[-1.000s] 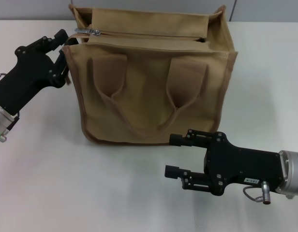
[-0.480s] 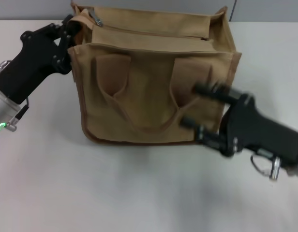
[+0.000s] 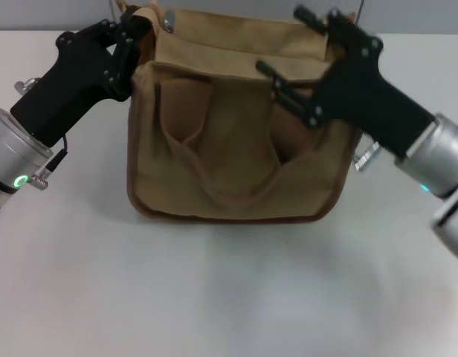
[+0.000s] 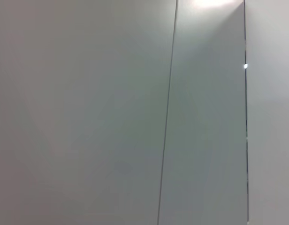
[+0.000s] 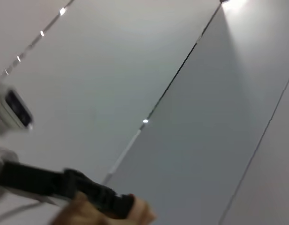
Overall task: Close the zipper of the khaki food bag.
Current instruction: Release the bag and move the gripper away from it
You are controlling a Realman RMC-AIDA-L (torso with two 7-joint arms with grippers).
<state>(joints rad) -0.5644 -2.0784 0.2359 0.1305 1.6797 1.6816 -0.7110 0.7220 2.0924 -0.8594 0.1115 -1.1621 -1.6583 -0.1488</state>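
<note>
The khaki food bag (image 3: pixel 229 149) stands upright on the white table, its looped handle hanging down the front. The zipper (image 3: pixel 229 50) runs along the top panel, and its silver pull tab (image 3: pixel 167 18) lies at the left end. My left gripper (image 3: pixel 132 37) is at the bag's top left corner, closed on the fabric edge just beside the tab. My right gripper (image 3: pixel 285 43) is open over the bag's top right, one finger above the top panel and one in front of it. The right wrist view shows a tan bag corner (image 5: pixel 137 213) and a black gripper (image 5: pixel 64 183) far off.
The white table (image 3: pixel 214 297) spreads wide in front of the bag. A grey wall (image 3: pixel 407 15) stands behind it. The left wrist view shows only grey wall panels (image 4: pixel 135 117).
My right arm has swung up from the table in front of the bag to its top right. My left gripper has moved up and right at the bag's corner, and the corner has been pulled in with it.
</note>
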